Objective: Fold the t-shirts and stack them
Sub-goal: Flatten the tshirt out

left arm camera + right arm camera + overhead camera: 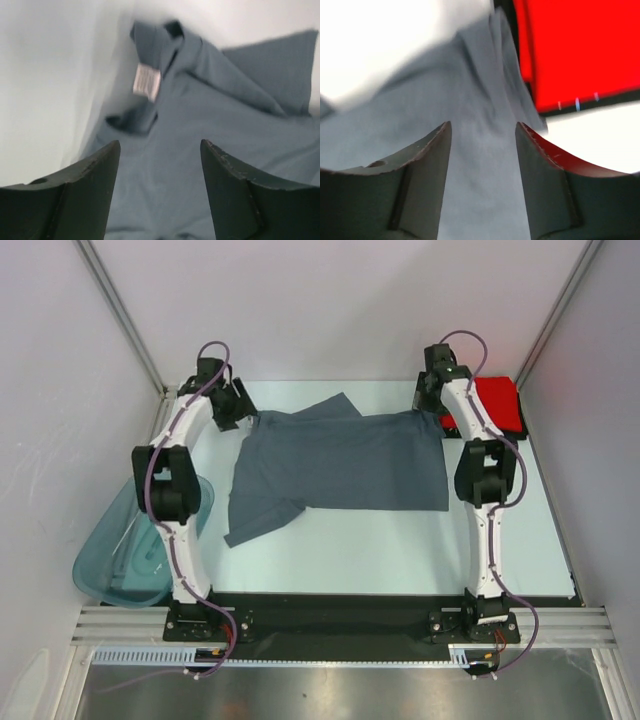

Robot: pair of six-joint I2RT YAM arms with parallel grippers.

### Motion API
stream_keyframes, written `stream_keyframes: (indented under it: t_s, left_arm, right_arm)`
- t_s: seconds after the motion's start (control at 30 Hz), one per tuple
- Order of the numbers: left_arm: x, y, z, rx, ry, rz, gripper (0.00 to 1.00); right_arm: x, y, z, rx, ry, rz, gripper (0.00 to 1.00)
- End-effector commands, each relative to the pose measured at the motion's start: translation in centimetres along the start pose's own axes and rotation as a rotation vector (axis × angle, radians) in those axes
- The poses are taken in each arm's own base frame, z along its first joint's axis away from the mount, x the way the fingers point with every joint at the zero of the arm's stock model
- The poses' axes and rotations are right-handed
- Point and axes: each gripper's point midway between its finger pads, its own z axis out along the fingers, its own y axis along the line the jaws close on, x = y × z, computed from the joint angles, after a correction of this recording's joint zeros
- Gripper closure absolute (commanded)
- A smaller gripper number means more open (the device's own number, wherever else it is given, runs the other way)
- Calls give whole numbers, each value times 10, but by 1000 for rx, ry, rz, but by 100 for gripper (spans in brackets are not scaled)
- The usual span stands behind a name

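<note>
The slate blue-grey t-shirt (340, 465) lies spread out in the middle of the table, with one sleeve toward the front left. My left gripper (243, 412) is open and hovers over its far left corner, where the collar and a white label (146, 81) show; in the left wrist view the gripper (160, 142) holds nothing. My right gripper (432, 405) is open over the shirt's far right corner (480, 115), also empty. The folded red t-shirt (500, 405) lies at the far right (580, 50), with a black edge (590, 108) of cloth showing under it.
A translucent teal tub (140, 540) sits on the table's left edge beside the left arm. White walls and metal frame posts close in the back and sides. The pale table (380, 550) ends at a black strip in front.
</note>
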Motion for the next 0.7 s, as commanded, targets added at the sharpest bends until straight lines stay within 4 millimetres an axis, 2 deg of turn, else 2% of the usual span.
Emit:
stream_keyframes:
  t_s: [0.0,0.03,0.07,0.1,0.13,0.17,0.2,0.23,0.27,0.33,0.37,0.4,0.53,0.67]
  left_arm:
    - [22,-21,-70,48,-20,95,30]
    - [35,-27,-77,59,-6,120,31]
    - [46,-30,-85,77,9,135,30]
    - [69,-35,-93,135,57,155,29]
    - [85,-47,-98,201,96,179,27]
    - [98,-54,-99,243,131,196,24]
    - [110,-57,-100,268,158,230,23]
    - [135,-65,-100,295,218,269,21]
    - [146,-66,-99,302,245,311,20]
    - [177,-67,-95,287,338,349,20]
    - [187,-68,-93,286,365,362,20]
    - [194,-67,-91,280,383,375,20]
    - [219,-60,-78,196,424,452,18]
    - [228,-46,-63,134,435,516,16]
  right_arm:
    - [0,15,-79,-81,-5,-17,40]
    - [0,20,-97,-115,-18,-20,40]
    - [10,33,-107,-162,-5,-33,39]
    - [15,38,-113,-186,-5,-29,39]
    - [36,38,-120,-203,38,-6,39]
    - [50,49,-128,-283,82,15,38]
    - [58,52,-128,-326,92,38,37]
    - [67,52,-133,-358,105,58,37]
    - [98,49,-140,-396,167,81,35]
    - [106,42,-146,-433,152,114,34]
    - [132,34,-142,-431,208,126,33]
    - [130,29,-153,-448,184,130,34]
    - [149,3,-165,-448,185,138,33]
    - [162,-16,-175,-454,174,165,33]
